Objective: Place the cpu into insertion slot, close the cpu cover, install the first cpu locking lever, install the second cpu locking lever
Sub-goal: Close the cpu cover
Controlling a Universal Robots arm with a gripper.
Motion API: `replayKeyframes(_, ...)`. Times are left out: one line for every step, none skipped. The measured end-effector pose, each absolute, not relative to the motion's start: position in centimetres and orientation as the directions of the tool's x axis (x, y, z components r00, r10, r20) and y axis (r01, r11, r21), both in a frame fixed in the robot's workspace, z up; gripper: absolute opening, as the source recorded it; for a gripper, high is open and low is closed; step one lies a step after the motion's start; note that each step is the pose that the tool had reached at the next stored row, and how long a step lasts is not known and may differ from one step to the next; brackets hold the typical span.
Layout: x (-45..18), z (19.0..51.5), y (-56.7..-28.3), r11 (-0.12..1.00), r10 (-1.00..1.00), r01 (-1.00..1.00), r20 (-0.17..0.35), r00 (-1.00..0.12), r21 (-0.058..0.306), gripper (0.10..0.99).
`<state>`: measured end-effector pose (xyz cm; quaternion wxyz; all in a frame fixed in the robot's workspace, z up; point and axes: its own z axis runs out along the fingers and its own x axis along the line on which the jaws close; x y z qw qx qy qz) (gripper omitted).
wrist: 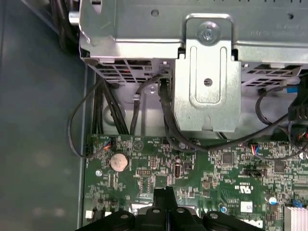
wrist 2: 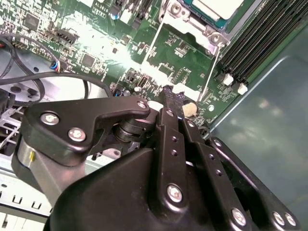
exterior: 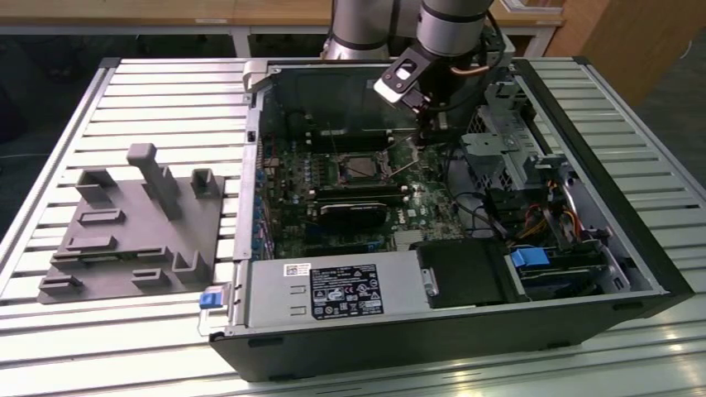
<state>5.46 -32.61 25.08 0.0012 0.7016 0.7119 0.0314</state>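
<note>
Gripper (wrist 2: 172,93) fingers together, tip just beside insertion slot (exterior: 336,169); cpu (wrist 2: 216,6) sits in slot, clear of gripper.

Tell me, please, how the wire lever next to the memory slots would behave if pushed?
The lever is a thin bare metal rod, so it would probably flex and spring back rather than stay rigid. Its smooth, shiny surface may let the end effector slip off. One end seems to meet the socket, so it should swing, not slide.
</note>
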Motion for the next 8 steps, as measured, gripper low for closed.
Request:
replayKeyframes(5.55, 25.07, -32.58, 0.014, 0.999, 0.999, 0.042, -0.016, 0.046, 0.106)
replayKeyframes(5.63, 25.06, -32.57, 0.014, 0.999, 0.999, 0.042, -0.016, 0.046, 0.106)
replayKeyframes(5.70, 25.04, -32.54, 0.014, 0.999, 0.999, 0.042, -0.016, 0.045, 0.106)
replayKeyframes(5.78, 25.01, -32.51, 0.014, 0.999, 0.999, 0.043, -0.016, 0.045, 0.106)
replayKeyframes(5.87, 24.98, -32.48, 0.014, 0.999, 0.999, 0.043, -0.016, 0.045, 0.106)
replayKeyframes(5.97, 24.97, -32.46, 0.014, 0.999, 0.999, 0.042, -0.016, 0.045, 0.106)
replayKeyframes(6.07, 24.96, -32.44, 0.014, 0.999, 0.999, 0.042, -0.016, 0.045, 0.106)
replayKeyframes(6.15, 24.94, -32.41, 0.014, 0.999, 0.999, 0.042, -0.016, 0.045, 0.106)
